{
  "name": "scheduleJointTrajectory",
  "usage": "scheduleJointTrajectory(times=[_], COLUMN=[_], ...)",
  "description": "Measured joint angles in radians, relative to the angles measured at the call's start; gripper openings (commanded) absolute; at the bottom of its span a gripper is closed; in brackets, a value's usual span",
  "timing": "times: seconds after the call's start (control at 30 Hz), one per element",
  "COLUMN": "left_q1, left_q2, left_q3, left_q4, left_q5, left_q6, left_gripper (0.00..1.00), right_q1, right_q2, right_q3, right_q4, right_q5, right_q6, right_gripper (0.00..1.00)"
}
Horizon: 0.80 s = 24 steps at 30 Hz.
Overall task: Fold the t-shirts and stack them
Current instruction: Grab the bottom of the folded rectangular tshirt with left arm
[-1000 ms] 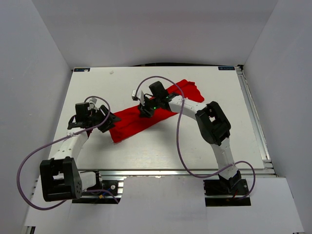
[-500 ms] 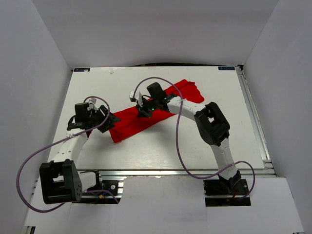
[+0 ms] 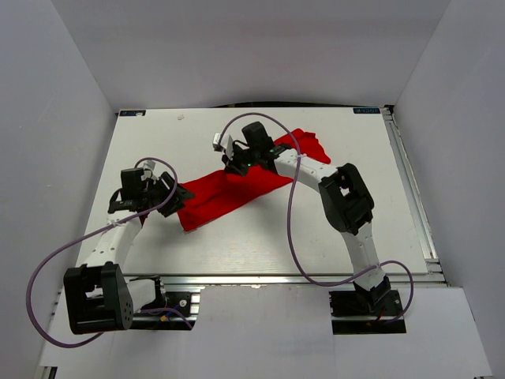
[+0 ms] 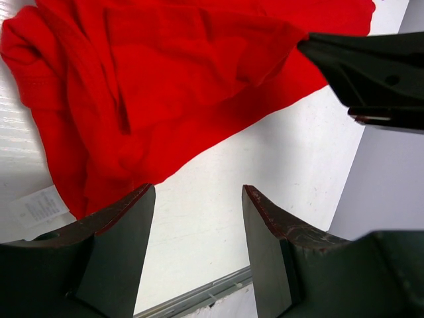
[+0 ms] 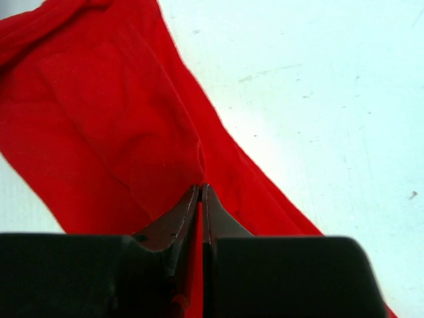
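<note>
top external view: the right pincer (image 3: pixel 235 162) is shut on a fold near the middle of the red t-shirt (image 3: pixel 229 193). the shirt lies as a crumpled diagonal band on the table (image 3: pixel 158 134), one end trailing behind this pincer beside its own arm, the other reaching the left pincer (image 3: pixel 177 194). over the last second the right pincer has carried its pinch toward the far edge, drawing the cloth under it up and along; the left pincer has hardly shifted. left wrist view: the left pincer's fingers stand wide apart and hold nothing, with bare table between them. the shirt's edge lies just ahead of the tips, the white neck label (image 4: pixel 40 207) is just outside one finger, and the right pincer nips a raised peak of cloth well ahead. right wrist view: the jaws are closed, tips together on a thin ridge of red fabric, with wrinkled cloth ahead and to one side and bare table to the other. judgement: the shirt is being pulled out flat, not yet folded, and no stack exists.
</note>
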Motion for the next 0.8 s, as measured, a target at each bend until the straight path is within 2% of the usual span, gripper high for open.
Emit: scheduleJointTrajectory(times=[0.53,0.8], left_q1=[0.0,0.0], left_q2=[-0.003,-0.026], left_q3=[0.0,0.0], left_q4=[-0.039,-0.061], left_q5=[-0.011,-0.04], left_q6=[0.013,0.019], left_gripper=[0.66,0.66], right_q1=[-0.001,-0.001], right_q2=[0.14,0.155], right_q3=[0.099,0.103], right_q4=[-0.018,-0.037], right_q5=[0.081,0.13], right_q6=[-0.05,-0.086], right_gripper=[0.08,0.09])
